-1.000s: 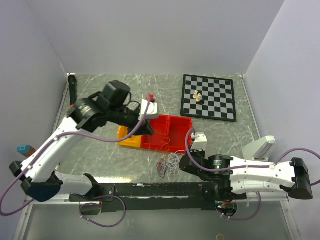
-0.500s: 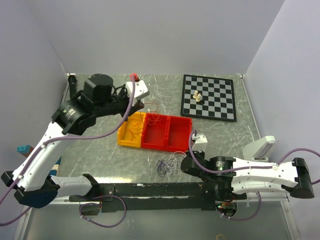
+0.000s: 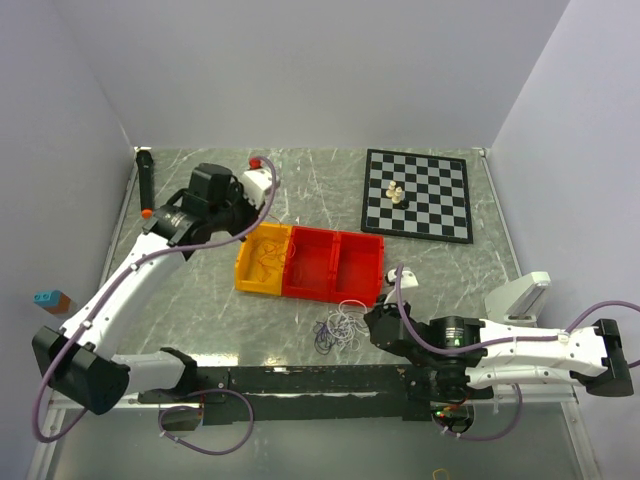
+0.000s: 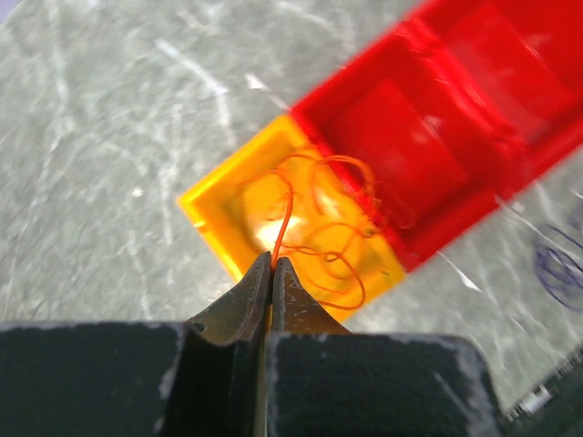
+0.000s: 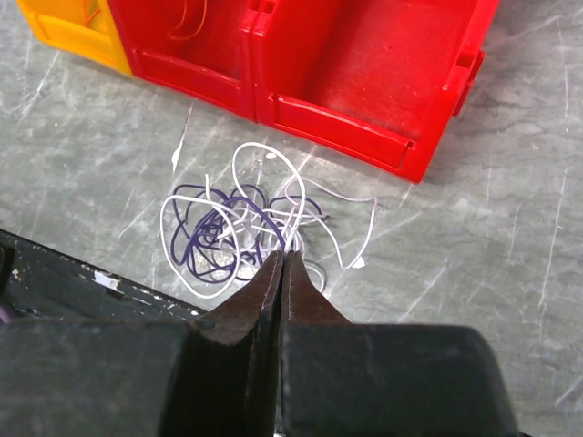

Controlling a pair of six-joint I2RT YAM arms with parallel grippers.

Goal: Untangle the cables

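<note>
The orange-red cable (image 4: 321, 235) lies in curly loops inside the yellow bin (image 4: 202, 211). One end rises into my left gripper (image 4: 272, 265), which is shut on it just above the bin. In the top view the left gripper (image 3: 260, 237) hangs over the yellow bin (image 3: 246, 277). The white and dark purple cables (image 5: 230, 233) form a clump on the table in front of the red bins, also seen in the top view (image 3: 337, 329). My right gripper (image 5: 282, 258) is shut at the clump's near right edge, pinching a white strand.
Two joined red bins (image 3: 336, 266) sit right of the yellow one. A chessboard (image 3: 440, 205) with a few pieces lies at the back right. A black marker (image 3: 146, 182) lies along the left edge. A black rail (image 3: 300, 380) runs along the front.
My left arm carried the orange-red cable from above the red bin leftward and down, and its loops now lie in the yellow bin. My right gripper stayed at the white-purple clump.
</note>
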